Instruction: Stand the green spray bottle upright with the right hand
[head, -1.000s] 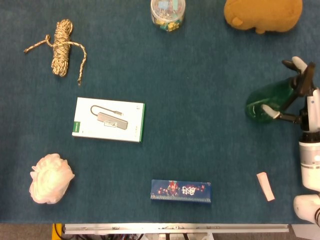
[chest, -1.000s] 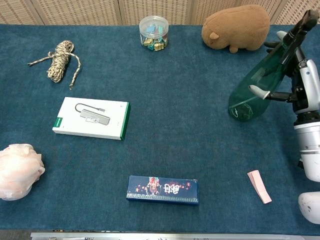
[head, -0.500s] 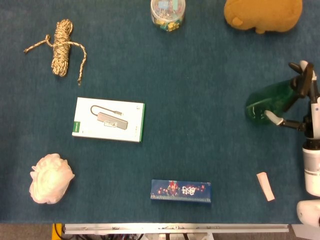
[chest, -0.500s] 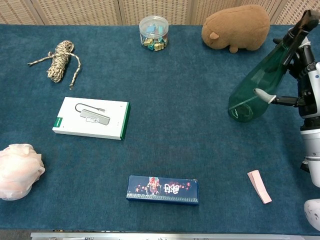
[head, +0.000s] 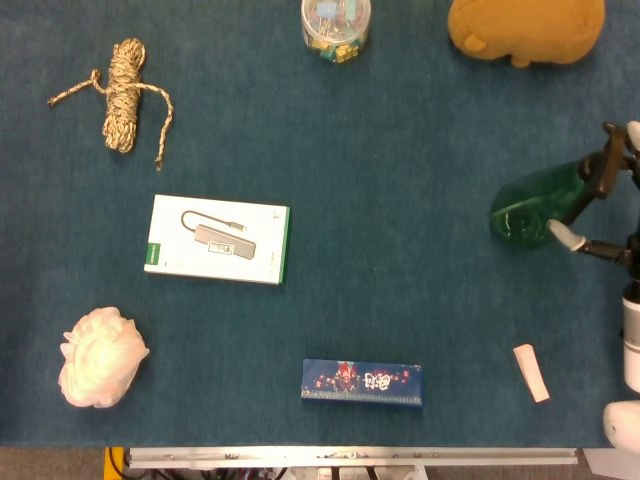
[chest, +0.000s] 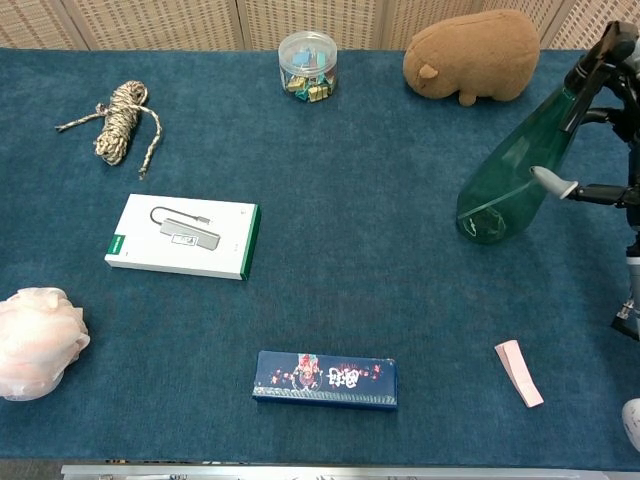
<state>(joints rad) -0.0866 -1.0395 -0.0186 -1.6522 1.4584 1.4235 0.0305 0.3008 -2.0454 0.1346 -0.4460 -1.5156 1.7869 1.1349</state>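
On the right side of the blue surface (chest: 380, 250), the green spray bottle (chest: 510, 180) stands on its base. The right hand (chest: 610, 150) is spread open beside it, holding nothing. The standing-up step looks done; next, it should move clear without bumping it.

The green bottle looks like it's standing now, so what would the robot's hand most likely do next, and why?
Probably draw the right hand further away to the right. The green spray bottle stands on its base on the blue table cover, and the fingers appear spread, no longer wrapped around it. A slow retreat avoids knocking it over.
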